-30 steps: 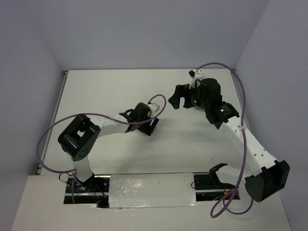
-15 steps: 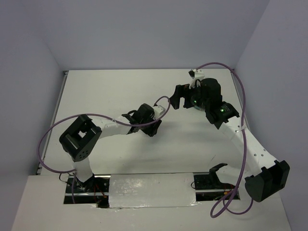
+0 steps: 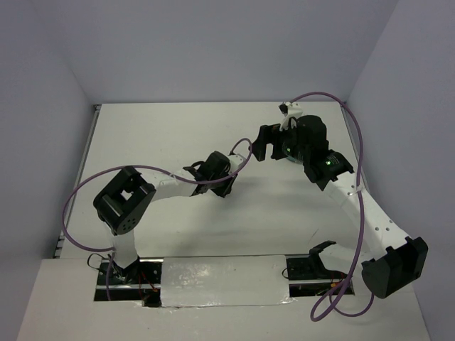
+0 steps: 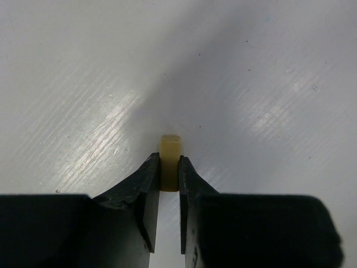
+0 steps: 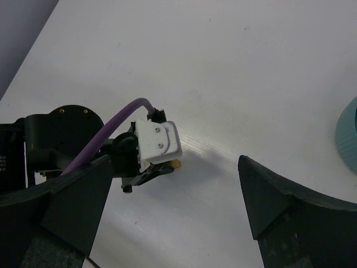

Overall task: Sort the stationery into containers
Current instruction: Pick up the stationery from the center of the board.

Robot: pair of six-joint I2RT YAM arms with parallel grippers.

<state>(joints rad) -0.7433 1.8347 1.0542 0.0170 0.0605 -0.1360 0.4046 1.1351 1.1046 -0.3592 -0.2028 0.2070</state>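
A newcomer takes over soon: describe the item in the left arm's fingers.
On the white table, find the left gripper near the middle. Clamped between its black fingers is a small block, the only pale yellow-tan thing there.

Both the left arm (image 3: 170,187) and the right arm (image 3: 361,209) have white tube links joined by chunky black joint housings. A purple cable (image 3: 65,217) runs along each. A small green light (image 3: 328,163) glows on the right arm. The left gripper (image 4: 169,162) has flat matte black fingers with bevelled tips, and a white cover (image 5: 159,140) with two screws sits behind it. The right gripper (image 5: 174,160) has broad black wedge fingers.
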